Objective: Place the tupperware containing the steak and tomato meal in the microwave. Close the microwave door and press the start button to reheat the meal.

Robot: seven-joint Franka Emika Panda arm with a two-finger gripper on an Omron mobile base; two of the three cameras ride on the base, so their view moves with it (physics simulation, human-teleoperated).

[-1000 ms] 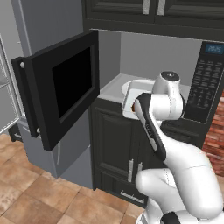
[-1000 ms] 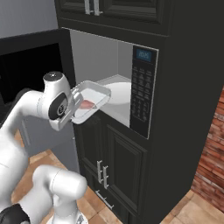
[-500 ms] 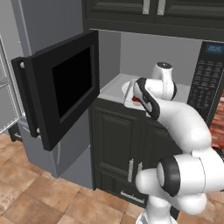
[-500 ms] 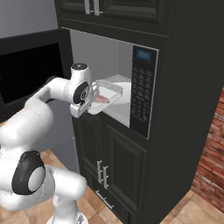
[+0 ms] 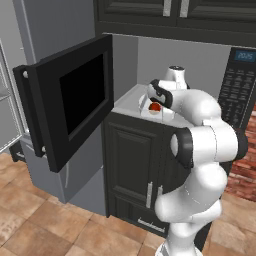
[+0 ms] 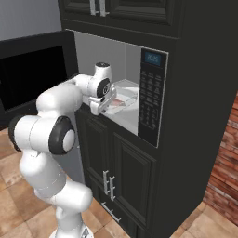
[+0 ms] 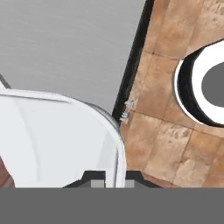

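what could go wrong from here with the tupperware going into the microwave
The end effector grips the tupperware only by its rim, so it might tip or slip before it settles inside the microwave. The arm reaches through the opening beside the keypad panel, so it may bump it. The microwave door cannot close until the arm clears.

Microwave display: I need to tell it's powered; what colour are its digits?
Blue digits, clearest in right base view.

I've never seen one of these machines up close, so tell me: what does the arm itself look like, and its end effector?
The arm is a chain of rounded, glossy white segments joined by dark ring-shaped joints, with a black-faced round cap near the wrist. No loose cables show. The end effector ends in two small dark finger tips; its body is white like the arm.
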